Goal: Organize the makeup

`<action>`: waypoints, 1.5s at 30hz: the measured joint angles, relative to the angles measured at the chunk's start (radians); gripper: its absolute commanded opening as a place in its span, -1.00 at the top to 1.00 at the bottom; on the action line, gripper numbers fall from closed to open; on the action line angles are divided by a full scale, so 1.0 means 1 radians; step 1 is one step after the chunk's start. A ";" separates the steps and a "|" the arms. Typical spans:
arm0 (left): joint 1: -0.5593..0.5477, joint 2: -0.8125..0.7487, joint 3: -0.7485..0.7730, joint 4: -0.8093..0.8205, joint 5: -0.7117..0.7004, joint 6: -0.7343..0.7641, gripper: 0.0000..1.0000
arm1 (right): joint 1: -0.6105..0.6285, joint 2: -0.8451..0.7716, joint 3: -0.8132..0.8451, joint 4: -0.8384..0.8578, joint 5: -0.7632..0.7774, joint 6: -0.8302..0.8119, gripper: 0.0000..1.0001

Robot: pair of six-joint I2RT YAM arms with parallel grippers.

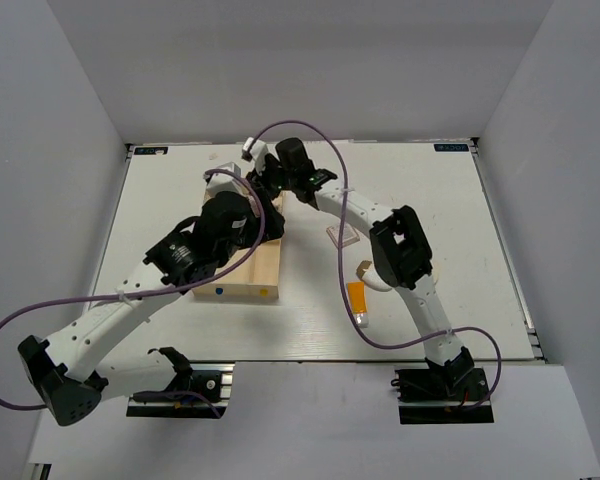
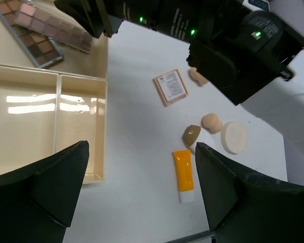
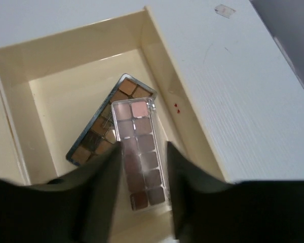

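So far, both palettes [image 3: 99, 134] lie in one part of the box [image 3: 157, 61], the right end effector [image 3: 143, 149] is above the top one, the left end effector [image 2: 142, 149] is spread and empty, and the compact [image 2: 170, 87], orange tube [image 2: 182, 174], sponge [image 2: 212, 122] and puff [image 2: 234, 137] wait on the worktop [image 2: 137, 152].

Print on the square compact [image 2: 171, 87] is illegibly small.

Robotics lab cell: white table [image 1: 450, 220] walled by plain grey panels [image 1: 310, 70], arm bases [image 1: 440, 385] at its edge.
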 measured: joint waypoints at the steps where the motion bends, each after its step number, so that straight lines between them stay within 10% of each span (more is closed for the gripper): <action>1: -0.002 0.010 0.005 0.009 0.013 0.005 -0.86 | -0.008 -0.024 -0.013 -0.008 0.008 0.014 0.54; 4: -0.006 0.057 0.020 0.049 0.076 0.023 -0.66 | -0.047 -0.106 -0.054 -0.034 0.031 0.065 1.00; 9: -0.006 0.215 0.088 0.087 0.189 0.039 0.19 | -0.230 -0.321 -0.165 -0.078 0.074 0.138 1.00; 12: -0.006 0.375 0.191 0.076 0.245 0.034 0.34 | -0.368 -0.423 -0.249 -0.128 0.101 0.171 0.47; 18: -0.006 0.724 0.394 0.010 0.326 -0.053 -0.26 | -0.582 -0.546 -0.451 -0.257 0.096 0.228 -0.28; 29: -0.006 1.246 0.851 -0.254 0.343 -0.252 -0.96 | -0.740 -0.813 -0.799 -0.346 0.001 0.274 -0.34; 45: -0.006 1.228 0.840 -0.207 0.336 -0.292 -0.96 | -0.774 -0.832 -0.869 -0.333 -0.270 0.204 -0.33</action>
